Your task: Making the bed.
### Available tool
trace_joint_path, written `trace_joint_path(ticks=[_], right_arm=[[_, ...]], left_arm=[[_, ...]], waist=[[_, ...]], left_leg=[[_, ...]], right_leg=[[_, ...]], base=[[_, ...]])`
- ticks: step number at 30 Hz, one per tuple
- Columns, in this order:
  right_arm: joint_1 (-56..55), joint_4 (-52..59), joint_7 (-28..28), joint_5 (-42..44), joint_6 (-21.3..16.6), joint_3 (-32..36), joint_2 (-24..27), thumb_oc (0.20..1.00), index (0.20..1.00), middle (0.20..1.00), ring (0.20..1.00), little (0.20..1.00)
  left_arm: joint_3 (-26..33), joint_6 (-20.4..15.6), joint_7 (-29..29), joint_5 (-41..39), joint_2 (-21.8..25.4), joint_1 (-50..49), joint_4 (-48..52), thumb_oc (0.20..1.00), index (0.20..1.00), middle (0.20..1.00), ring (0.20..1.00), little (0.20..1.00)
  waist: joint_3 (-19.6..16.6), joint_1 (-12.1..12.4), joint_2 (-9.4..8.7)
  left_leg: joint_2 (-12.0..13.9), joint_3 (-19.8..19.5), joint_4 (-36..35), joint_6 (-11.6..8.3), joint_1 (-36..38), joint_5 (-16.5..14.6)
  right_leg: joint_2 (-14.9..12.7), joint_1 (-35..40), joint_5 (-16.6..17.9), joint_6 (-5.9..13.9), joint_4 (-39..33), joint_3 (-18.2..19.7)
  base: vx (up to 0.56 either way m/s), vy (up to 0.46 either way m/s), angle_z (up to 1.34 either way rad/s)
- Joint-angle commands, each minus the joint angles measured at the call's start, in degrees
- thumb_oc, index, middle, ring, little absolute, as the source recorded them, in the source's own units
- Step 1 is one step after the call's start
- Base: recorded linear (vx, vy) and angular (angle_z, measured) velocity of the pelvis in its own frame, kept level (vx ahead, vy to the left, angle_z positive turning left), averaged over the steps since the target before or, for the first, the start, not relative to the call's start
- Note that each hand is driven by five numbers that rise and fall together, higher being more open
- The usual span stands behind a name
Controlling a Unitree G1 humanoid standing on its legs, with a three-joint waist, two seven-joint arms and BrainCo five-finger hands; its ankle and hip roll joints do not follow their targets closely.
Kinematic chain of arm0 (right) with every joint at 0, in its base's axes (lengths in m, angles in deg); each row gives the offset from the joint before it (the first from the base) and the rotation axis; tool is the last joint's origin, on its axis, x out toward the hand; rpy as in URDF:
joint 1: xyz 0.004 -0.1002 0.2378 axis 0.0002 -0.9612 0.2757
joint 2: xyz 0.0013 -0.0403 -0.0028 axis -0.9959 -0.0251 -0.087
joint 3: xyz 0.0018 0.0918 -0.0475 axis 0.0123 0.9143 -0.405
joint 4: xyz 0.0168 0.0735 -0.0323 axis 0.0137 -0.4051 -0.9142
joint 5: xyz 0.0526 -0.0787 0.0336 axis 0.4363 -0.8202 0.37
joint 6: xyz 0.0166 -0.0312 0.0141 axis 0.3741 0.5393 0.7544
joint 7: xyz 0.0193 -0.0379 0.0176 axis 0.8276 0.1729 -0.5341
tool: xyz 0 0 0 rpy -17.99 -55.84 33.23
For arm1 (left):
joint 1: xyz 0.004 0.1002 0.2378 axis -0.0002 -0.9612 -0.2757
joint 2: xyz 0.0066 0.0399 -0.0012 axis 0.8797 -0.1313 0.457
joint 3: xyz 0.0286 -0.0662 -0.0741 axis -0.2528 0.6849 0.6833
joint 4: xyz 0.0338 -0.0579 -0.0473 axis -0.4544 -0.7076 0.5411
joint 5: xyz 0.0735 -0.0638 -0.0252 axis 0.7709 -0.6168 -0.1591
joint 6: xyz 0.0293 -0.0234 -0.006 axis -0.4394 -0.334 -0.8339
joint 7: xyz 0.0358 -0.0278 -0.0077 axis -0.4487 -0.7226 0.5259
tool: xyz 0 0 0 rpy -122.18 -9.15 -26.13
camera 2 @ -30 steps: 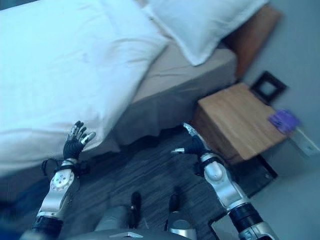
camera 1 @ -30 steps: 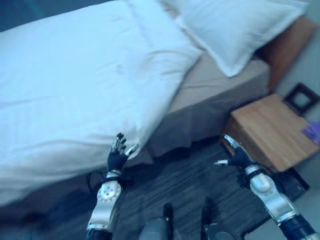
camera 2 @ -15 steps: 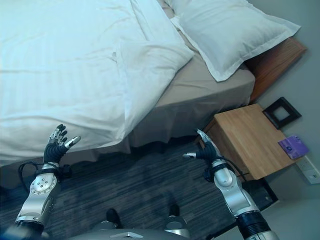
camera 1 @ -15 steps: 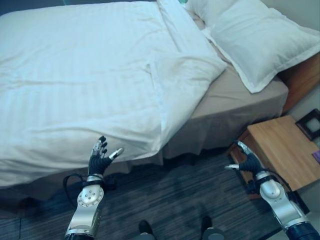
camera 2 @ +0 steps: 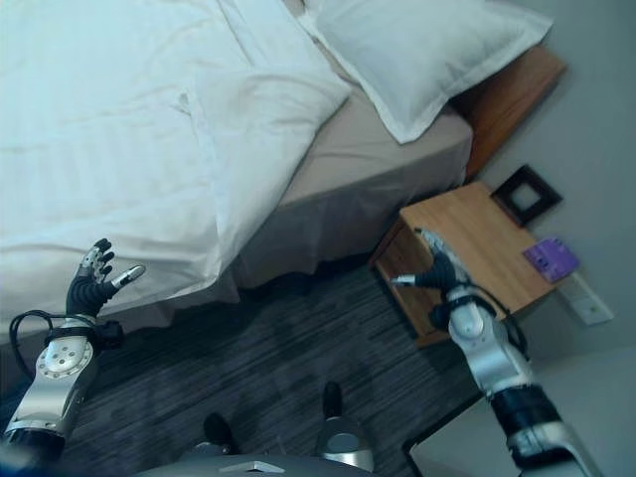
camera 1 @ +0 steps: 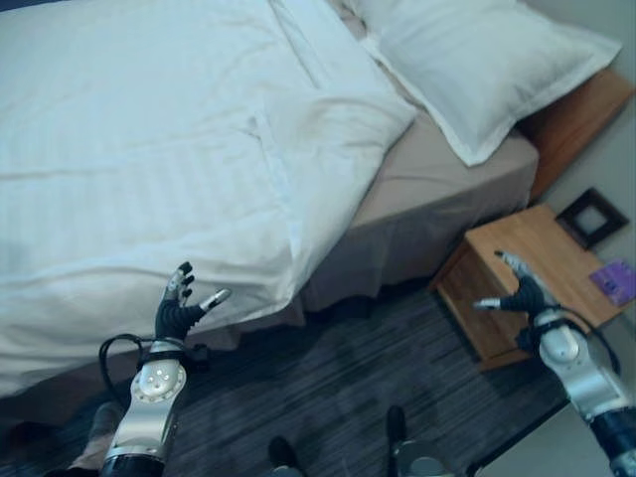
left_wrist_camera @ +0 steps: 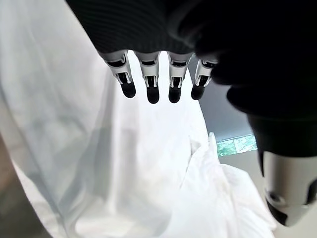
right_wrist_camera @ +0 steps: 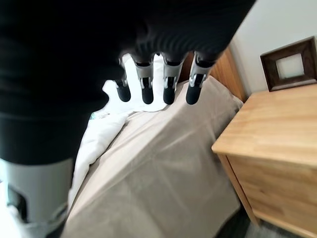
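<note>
Your hands were open and empty beside the bed (camera 1: 437,189).
White duvet (camera 1: 149,149) lay rumpled, corner folded back; right wrist view and both eye views showed what seemed a picture frame (right_wrist_camera: 290,63).
Left hand (camera 1: 177,316), right hand (camera 1: 524,296).

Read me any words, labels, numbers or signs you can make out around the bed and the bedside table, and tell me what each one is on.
None can be read.
The purple item on the nightstand: any print on it is too small to make out.
The dark frame: shows a pale blank centre, no text.
The duvet and the pillow: plain white, no lettering.
</note>
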Motion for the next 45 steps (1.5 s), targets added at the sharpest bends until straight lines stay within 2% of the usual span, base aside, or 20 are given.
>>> trace_joint_path(ticks=[1, 5, 8, 9, 10, 13, 17, 19, 20, 22, 26, 28, 29, 32, 33, 34, 35, 37, 41, 45], right_arm=[[9.7, 0.5, 3.2, -2.1, -1.5, -0.4, 0.3, 1.0, 1.0, 1.0, 1.0, 1.0], [14.4, -0.4, 4.0, -1.8, -1.9, -3.1, 1.4, 1.0, 1.0, 1.0, 1.0, 1.0], [16.5, -0.4, 4.6, -1.2, -1.7, -3.6, 2.2, 1.0, 1.0, 1.0, 1.0, 1.0], [16.1, -0.3, 4.9, -0.8, -1.6, -3.1, 2.2, 1.0, 1.0, 1.0, 1.0, 1.0], [15.2, 0.5, 5.2, -0.3, -1.2, -2.2, 1.8, 1.0, 1.0, 1.0, 1.0, 1.0], [11.9, 2.2, 4.5, 1.7, -1.8, -0.5, 0.8, 1.0, 1.0, 1.0, 1.0, 1.0], [5.9, 5.3, 1.7, 6.2, -3.0, 1.0, -1.3, 1.0, 1.0, 1.0, 1.0, 1.0], [3.6, 6.6, -0.1, 6.8, -3.6, 0.6, -2.0, 1.0, 1.0, 1.0, 1.0, 1.0], [-22.2, -28.9, -3.0, 11.3, 0.2, 9.8, -16.2, 1.0, 1.0, 1.0, 1.0, 1.0], [-22.0, -26.2, -2.9, 9.0, 0.4, 9.9, -14.6, 1.0, 1.0, 1.0, 1.0, 1.0], [-20.7, -19.9, -3.7, 4.1, 0.3, 8.9, -11.4, 1.0, 1.0, 1.0, 1.0, 1.0], [-17.9, -13.1, -3.4, -0.2, -0.4, 8.5, -8.1, 1.0, 1.0, 1.0, 1.0, 1.0], [-16.4, -11.5, -3.0, -0.8, -0.8, 8.2, -7.5, 1.0, 1.0, 1.0, 1.0, 1.0], [-14.4, -8.4, -2.3, -2.0, -1.5, 7.8, -6.5, 1.0, 1.0, 1.0, 1.0, 1.0], [-14.4, -8.4, -2.3, -2.0, -1.5, 7.8, -6.5, 1.0, 1.0, 1.0, 1.0, 1.0], [-13.3, -2.3, -1.5, -4.1, -2.4, 8.2, -4.6, 1.0, 1.0, 1.0, 1.0, 1.0], [-12.6, -1.8, -1.1, -4.3, -2.8, 8.1, -3.9, 1.0, 1.0, 1.0, 1.0, 1.0], [-10.4, -0.6, 0.4, -4.7, -2.6, 7.6, -3.8, 1.0, 1.0, 1.0, 1.0, 1.0], [-9.8, 1.7, 1.2, -4.9, -2.9, 7.7, -3.4, 1.0, 1.0, 1.0, 1.0, 1.0], [-9.2, 3.1, 1.7, -5.3, -2.9, 7.1, -3.4, 1.0, 1.0, 1.0, 1.0, 1.0]], left_arm=[[-1.5, -4.4, -1.2, -0.4, 4.2, 7.5, 2.1, 1.0, 1.0, 1.0, 1.0, 1.0], [-2.7, -4.8, -1.6, -3.1, 2.3, 8.3, 0.7, 1.0, 1.0, 1.0, 1.0, 1.0], [-4.1, -5.0, -1.7, -4.8, 0.7, 10.0, -0.6, 1.0, 1.0, 1.0, 1.0, 1.0], [-4.5, -5.0, -1.7, -5.6, -0.1, 10.5, -1.0, 1.0, 1.0, 1.0, 1.0, 1.0], [-4.6, -4.5, -1.6, -5.9, -1.3, 10.3, -1.1, 1.0, 1.0, 1.0, 1.0, 1.0], [-4.2, -4.3, -0.8, -6.0, -2.3, 8.3, -0.4, 1.0, 1.0, 1.0, 1.0, 1.0], [-3.3, -3.0, 1.1, -5.5, -3.6, 4.3, 1.4, 1.0, 1.0, 1.0, 1.0, 1.0], [-3.0, -2.5, 2.4, -4.4, -3.3, 3.0, 1.8, 1.0, 1.0, 1.0, 1.0, 1.0], [0.5, 3.6, 0.6, 7.2, -0.2, -2.1, -22.1, 1.0, 1.0, 1.0, 1.0, 1.0], [3.4, 3.1, -0.4, 5.3, -1.9, -3.3, -19.6, 1.0, 1.0, 1.0, 1.0, 1.0], [5.4, 2.2, -1.6, 4.8, -3.1, -4.5, -15.0, 1.0, 1.0, 1.0, 1.0, 1.0], [5.9, 1.2, -2.2, 6.2, -3.1, -4.4, -9.2, 1.0, 1.0, 1.0, 1.0, 1.0], [5.6, 0.8, -2.6, 6.5, -3.1, -3.7, -8.1, 1.0, 1.0, 1.0, 1.0, 1.0], [4.9, 0.1, -3.2, 6.6, -3.0, -2.8, -6.1, 1.0, 1.0, 1.0, 1.0, 1.0], [4.9, 0.1, -3.2, 6.6, -3.0, -2.8, -6.1, 1.0, 1.0, 1.0, 1.0, 1.0], [3.7, -0.9, -2.9, 7.1, -3.7, -3.1, -2.5, 1.0, 1.0, 1.0, 1.0, 1.0], [3.8, -1.3, -2.3, 6.2, -3.9, -2.7, -1.5, 1.0, 1.0, 1.0, 1.0, 1.0], [2.6, -1.9, -3.0, 5.5, -4.1, 0.2, 0.7, 1.0, 1.0, 1.0, 1.0, 1.0], [1.7, -3.3, -3.6, 4.9, -3.2, 2.8, 2.4, 1.0, 1.0, 1.0, 1.0, 1.0], [0.6, -3.9, -4.8, 5.4, -3.4, 3.8, 4.9, 1.0, 1.0, 1.0, 1.0, 1.0]], waist=[[-0.1, 2.4, -2.13], [-1.1, 2.2, -0.01], [0.1, 2.0, 0.88], [0.8, 2.1, 0.81], [1.8, 2.4, 0.47], [1.0, 1.4, 1.84], [-0.2, 1.0, 2.57], [-0.8, 1.0, 2.46], [-5.7, 1.7, -4.95], [-6.5, 3.0, -5.17], [-6.9, 3.7, -5.07], [-5.7, 3.8, -4.41], [-5.0, 3.5, -4.17], [-4.2, 2.9, -3.21], [-4.2, 2.9, -3.21], [-3.4, 2.2, -2.33], [-3.2, 2.1, -2.23], [-2.9, 2.0, -2.65], [-2.5, 1.7, -3.15], [-3.6, 1.4, -3.44]], left_leg=[[1.4, -1.7, 0.7, -0.36, 6.7, -8.5], [3.8, -3.0, 1.2, -2.13, 7.1, -6.5], [5.4, -5.2, 9.8, -3.77, 2.8, -4.9], [5.5, -6.1, 12.3, -3.83, 1.0, -4.2], [3.2, -6.7, 12.6, -2.22, -3.0, -3.8], [3.1, -4.2, 5.5, -2.19, -2.0, -2.1], [2.6, -3.9, 1.4, -1.77, 0.9, -1.7], [2.5, -3.6, 0.8, -1.64, 2.1, -2.0], [-1.0, -6.7, 0.9, 2.14, 7.5, -11.5], [-2.0, -6.4, 1.2, 2.65, 6.9, -11.7], [-3.4, -6.3, 1.1, 3.82, 7.3, -12.2], [-4.7, -7.5, 0.8, 5.47, 8.2, -13.1], [-4.6, -7.0, 0.7, 5.82, 7.8, -11.7], [-4.2, -7.9, 0.7, 5.91, 8.4, -12.2], [-4.2, -7.9, 0.7, 5.91, 8.4, -12.2], [-4.2, -9.6, 0.7, 5.51, 9.0, -12.6], [-4.2, -10.0, 0.7, 5.14, 9.2, -12.7], [-3.9, -11.1, 0.7, 3.75, 10.1, -13.2], [-3.7, -12.7, 0.7, 3.04, 11.4, -14.3], [-4.5, -14.2, 0.9, 2.33, 14.1, -15.6]], right_leg=[[-3.4, -8.1, -5.4, 2.6, 0.9, -1.1], [-2.6, -5.1, -5.9, 1.23, 0.9, -3.8], [-1.6, -1.9, -8.5, -0.85, 0.9, -5.3], [-1.6, -0.7, -9.4, -1.51, 0.9, -6.1], [-1.7, -0.2, -9.2, -2.16, 0.9, -6.9], [-1.9, -0.1, -9.2, -1.52, 0.9, -7.6], [-1.7, 0.9, -8.7, -1.44, 0.9, -7.6], [-1.7, 1.3, -8.4, -1.34, 0.9, -7.6], [-3.2, 4.5, -9.9, 1.69, 15.8, -7.9], [-3.0, 6.6, -10.6, 1.21, 10.2, -9.1], [-3.8, 5.4, -7.0, 2.2, 10.4, -8.1], [-6.2, 1.1, -1.7, 4.32, 21.3, -7.5], [-6.6, -1.0, 0.9, 4.05, 24.5, -7.8], [-5.9, -3.9, -0.2, 4.02, 28.4, -8.3], [-5.9, -3.9, -0.2, 4.02, 28.4, -8.3], [-3.1, -6.3, -5.4, 2.1, 23.7, -9.5], [-2.6, -6.3, -6.3, 1.42, 18.9, -10.4], [-1.3, -7.6, -4.8, 1.18, 8.4, -10.6], [-1.3, -7.8, -3.8, 1.44, 4.3, -8.9], [-1.3, -5.5, -3.3, 0.32, 4.5, -7.7]], base=[[0.31, -0.369, 0.29], [0.22, -0.241, 0.4], [0.16, -0.18, 0.29], [0.05, -0.193, 0.51], [0.0, -0.117, 0.7], [0.07, 0.057, 0.42], [0.12, 0.081, 0.11], [0.13, 0.036, 0.09], [0.06, 0.086, 0.04], [-0.05, 0.113, 0.21], [-0.08, 0.114, 0.0], [-0.1, 0.166, -0.18], [-0.08, 0.091, -0.04], [0.0, 0.047, 0.25], [0.11, -0.002, 0.4], [0.17, -0.031, 0.26], [0.23, -0.071, 0.25], [0.25, -0.168, 0.75], [0.24, -0.166, 0.55], [0.28, -0.179, 0.69]])
